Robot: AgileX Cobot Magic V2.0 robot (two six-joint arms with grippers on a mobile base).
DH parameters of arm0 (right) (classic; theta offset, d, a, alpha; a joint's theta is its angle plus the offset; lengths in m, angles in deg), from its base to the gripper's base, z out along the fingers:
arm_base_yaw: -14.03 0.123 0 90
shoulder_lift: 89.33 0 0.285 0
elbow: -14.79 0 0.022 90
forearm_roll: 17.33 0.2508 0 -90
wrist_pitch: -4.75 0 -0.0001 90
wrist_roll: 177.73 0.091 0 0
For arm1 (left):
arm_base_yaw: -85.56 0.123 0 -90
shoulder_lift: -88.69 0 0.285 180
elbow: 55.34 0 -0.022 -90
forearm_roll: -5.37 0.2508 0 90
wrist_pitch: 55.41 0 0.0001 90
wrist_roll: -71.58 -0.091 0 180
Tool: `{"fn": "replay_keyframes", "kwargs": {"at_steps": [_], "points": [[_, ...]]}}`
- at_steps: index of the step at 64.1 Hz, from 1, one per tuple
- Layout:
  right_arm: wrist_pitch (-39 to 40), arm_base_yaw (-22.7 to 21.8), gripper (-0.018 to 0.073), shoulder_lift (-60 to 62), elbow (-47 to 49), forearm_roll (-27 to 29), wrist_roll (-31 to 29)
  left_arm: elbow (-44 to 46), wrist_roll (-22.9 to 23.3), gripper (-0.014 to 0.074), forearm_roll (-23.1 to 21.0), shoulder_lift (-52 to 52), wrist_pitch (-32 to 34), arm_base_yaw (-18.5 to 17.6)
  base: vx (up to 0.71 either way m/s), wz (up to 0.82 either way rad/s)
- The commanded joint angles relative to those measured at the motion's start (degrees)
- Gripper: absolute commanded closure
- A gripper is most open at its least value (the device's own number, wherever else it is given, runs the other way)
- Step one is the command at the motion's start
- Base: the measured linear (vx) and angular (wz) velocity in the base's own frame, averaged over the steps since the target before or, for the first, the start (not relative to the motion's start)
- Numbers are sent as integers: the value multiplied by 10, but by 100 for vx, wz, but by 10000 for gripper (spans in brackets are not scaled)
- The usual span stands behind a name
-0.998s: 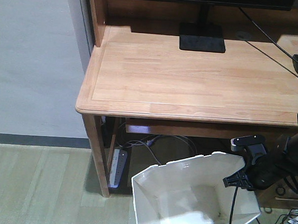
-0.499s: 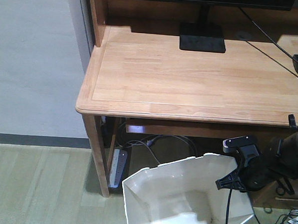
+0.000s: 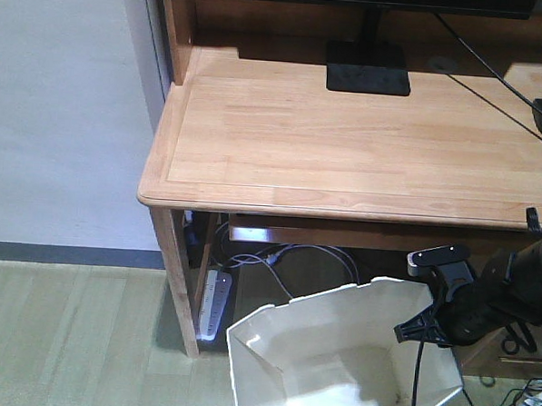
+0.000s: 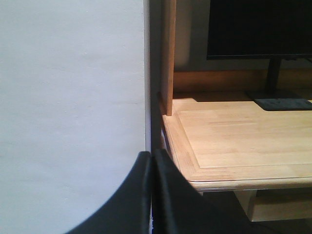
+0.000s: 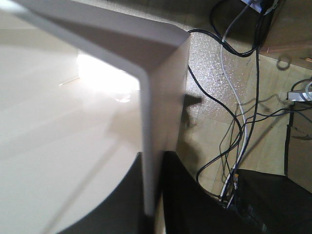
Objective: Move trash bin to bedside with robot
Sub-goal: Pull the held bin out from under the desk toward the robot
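Now one trash bin [image 3: 336, 352], wall clamped in the right hand [image 5: 152, 165]; left hand [image 4: 152, 163] closed

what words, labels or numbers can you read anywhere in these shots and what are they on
None: no text is legible in any view.
power strip under the desk: any markings are too small to read.
monitor stand: plain black, no brand showing.
trash bin: plain white walls, no print.
wrist camera: no label can be made out.
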Motion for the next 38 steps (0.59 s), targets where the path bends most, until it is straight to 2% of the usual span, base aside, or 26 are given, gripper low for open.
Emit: {"fn": "replay_keyframes", "kwargs": {"at_steps": [1, 38], "points": [[7, 0, 562, 36, 9, 9, 3, -16, 2, 602, -6, -5, 37, -1, 0, 0], [7, 0, 562, 36, 9, 9, 3, -16, 2, 602, -6, -5, 37, -1, 0, 0]]}}
